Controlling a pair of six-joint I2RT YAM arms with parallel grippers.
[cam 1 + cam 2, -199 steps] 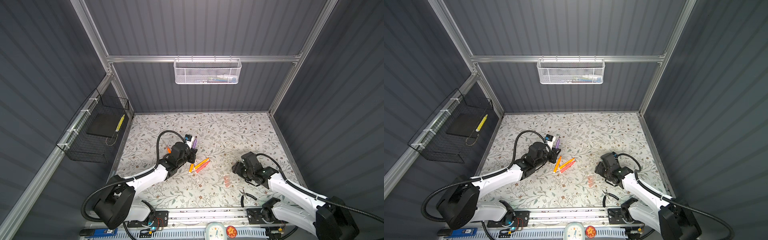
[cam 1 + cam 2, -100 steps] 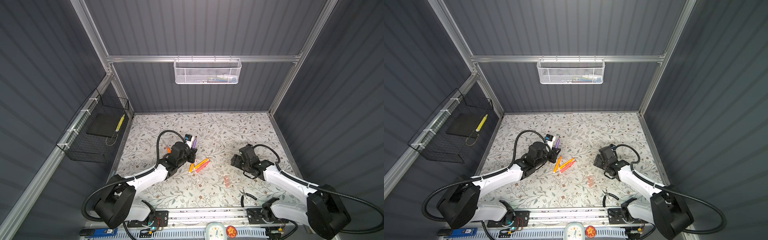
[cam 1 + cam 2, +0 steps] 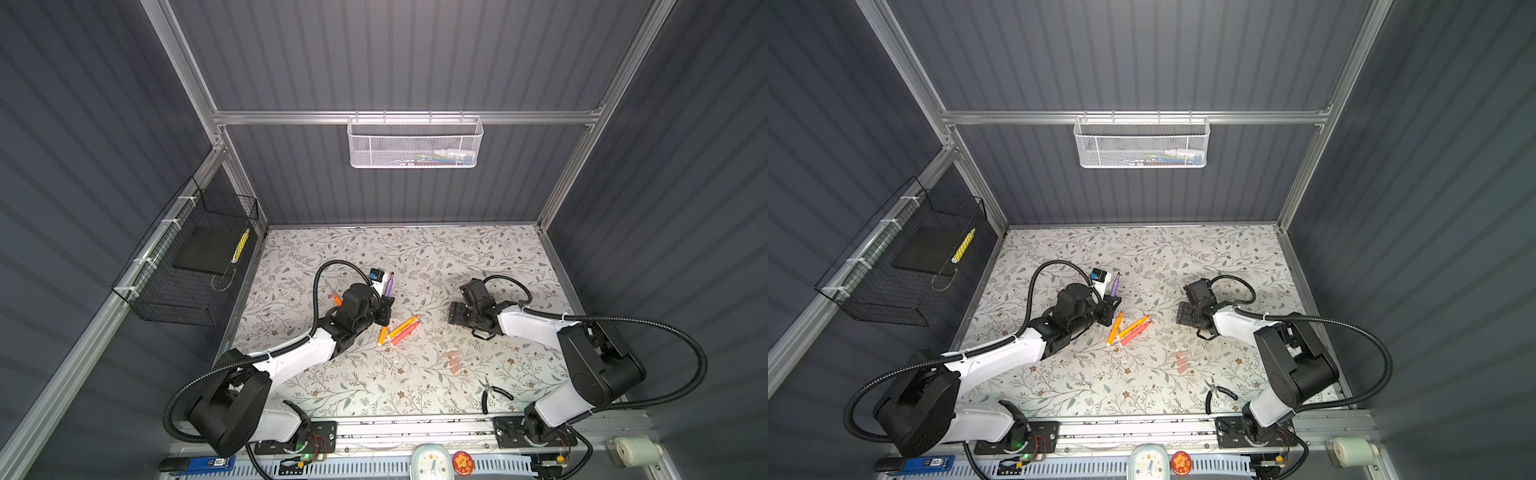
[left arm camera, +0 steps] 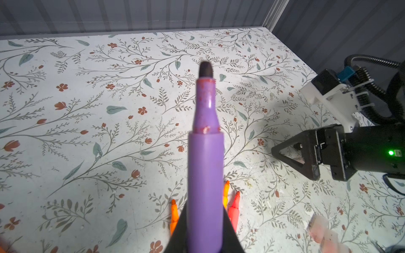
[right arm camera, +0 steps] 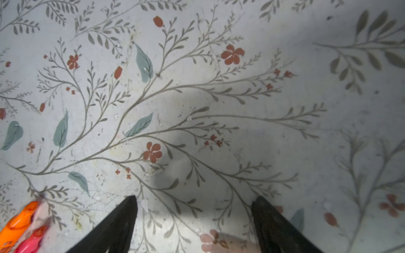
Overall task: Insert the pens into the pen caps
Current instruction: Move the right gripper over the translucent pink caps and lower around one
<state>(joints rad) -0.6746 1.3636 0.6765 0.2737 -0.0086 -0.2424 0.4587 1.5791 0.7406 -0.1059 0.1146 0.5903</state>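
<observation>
Jaws of our left gripper (image 3: pixel 385 306) were shut on the purple pen (image 4: pixel 206 166). They gripped it low on the barrel, so the dark tip and narrow neck stood clear ahead of the fingertips. We judged that this left the whole working end free to slide into a cap.

Our right gripper (image 5: pixel 196 198) had its jaws spread wide over bare table (image 5: pixel 219 87), with nothing between them that we could make out for certain. It pointed roughly toward the left jaws, near but apart, which would suit a hand-to-hand join once it carried a cap.

The pen caps (image 3: pixel 454 359) lay in a small cluster on the table, off to one side of the right jaws and nearer the arms' bases, untouched. Three loose pens (image 3: pixel 401 328), two orange and one pink-red, lay between the two sets of jaws, closer to the left ones.

We reckoned the next step was for the open jaws to fetch a cap. Being short, pale and translucent, the caps looked easy to misjudge.
</observation>
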